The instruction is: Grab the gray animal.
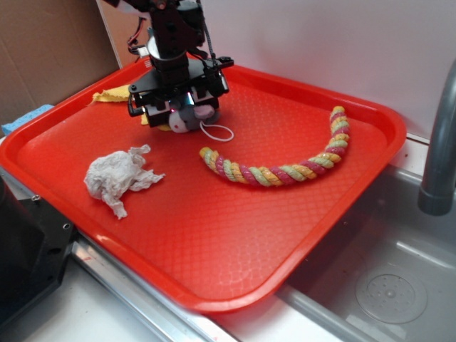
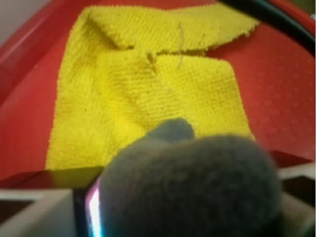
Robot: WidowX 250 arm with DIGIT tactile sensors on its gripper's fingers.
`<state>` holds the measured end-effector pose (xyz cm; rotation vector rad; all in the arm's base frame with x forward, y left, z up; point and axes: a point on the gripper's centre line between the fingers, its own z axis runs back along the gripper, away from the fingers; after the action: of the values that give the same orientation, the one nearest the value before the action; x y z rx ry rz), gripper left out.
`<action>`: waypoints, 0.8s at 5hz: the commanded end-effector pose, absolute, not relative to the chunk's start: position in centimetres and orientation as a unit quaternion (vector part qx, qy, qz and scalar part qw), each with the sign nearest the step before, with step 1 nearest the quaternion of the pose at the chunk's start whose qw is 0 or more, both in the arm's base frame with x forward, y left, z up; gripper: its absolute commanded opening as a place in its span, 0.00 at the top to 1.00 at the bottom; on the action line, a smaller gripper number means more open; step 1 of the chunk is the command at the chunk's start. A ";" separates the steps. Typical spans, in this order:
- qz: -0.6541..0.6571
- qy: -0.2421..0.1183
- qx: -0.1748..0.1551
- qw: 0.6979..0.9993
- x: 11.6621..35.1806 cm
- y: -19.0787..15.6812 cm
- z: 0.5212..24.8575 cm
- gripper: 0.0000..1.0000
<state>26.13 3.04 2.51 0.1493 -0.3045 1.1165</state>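
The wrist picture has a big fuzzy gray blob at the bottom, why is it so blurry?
In the wrist view the gray plush mouse sits too close to the lens, so it is out of focus, while the yellow cloth behind is sharper. In the exterior view the mouse looks clearer, under the gripper.

No text, label, brand, number or sign can be read in either view.
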 end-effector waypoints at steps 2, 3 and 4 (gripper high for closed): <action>0.277 -0.077 0.016 0.958 25.1 0.9 13.4 1.00; 0.200 -0.048 -0.016 0.979 23.9 -0.9 16.5 1.00; 0.170 -0.048 -0.041 0.983 22.9 -1.7 19.0 1.00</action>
<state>21.88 -2.72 17.32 -0.0656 -0.0338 0.3533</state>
